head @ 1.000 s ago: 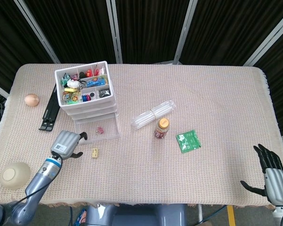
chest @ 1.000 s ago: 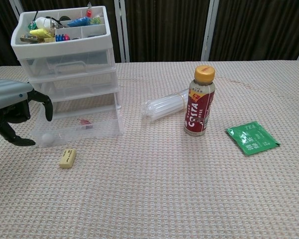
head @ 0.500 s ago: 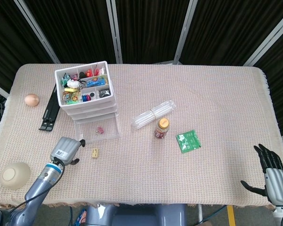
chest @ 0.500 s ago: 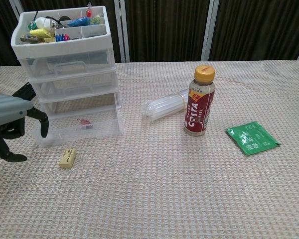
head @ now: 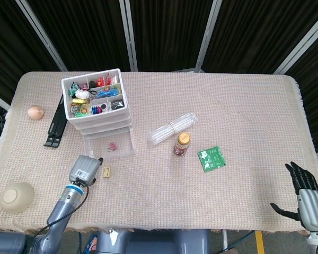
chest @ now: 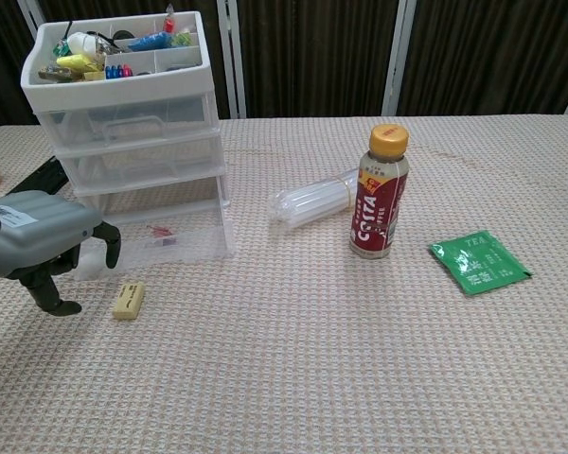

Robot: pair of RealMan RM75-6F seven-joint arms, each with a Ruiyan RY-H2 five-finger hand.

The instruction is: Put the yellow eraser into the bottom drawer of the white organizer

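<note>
Dark curtains behind; beige woven cloth covers the surface.

Item, left hand: hovers low, fingers curled loosely downward and apart, holding nothing.

Item, yellow eraser: lies flat on the cloth just right of those fingers, not touched, in front of the drawer.

Item, right hand: hangs above the right edge, well apart from everything, fingers spread, empty.

Item, white organizer: three drawers under an open tray of small coloured oddments. Bottom drawer is pulled out, just beyond the left fingers; a small red-pink piece lies in it. Upper drawers look shut, contents unclear.

Step in hand, by judgement: approach to the pick-up; eraser not yet grasped. Next move calls for shifting the fingers right over the eraser, pinching its long sides, lifting, and carrying it over the drawer's front wall.
</note>
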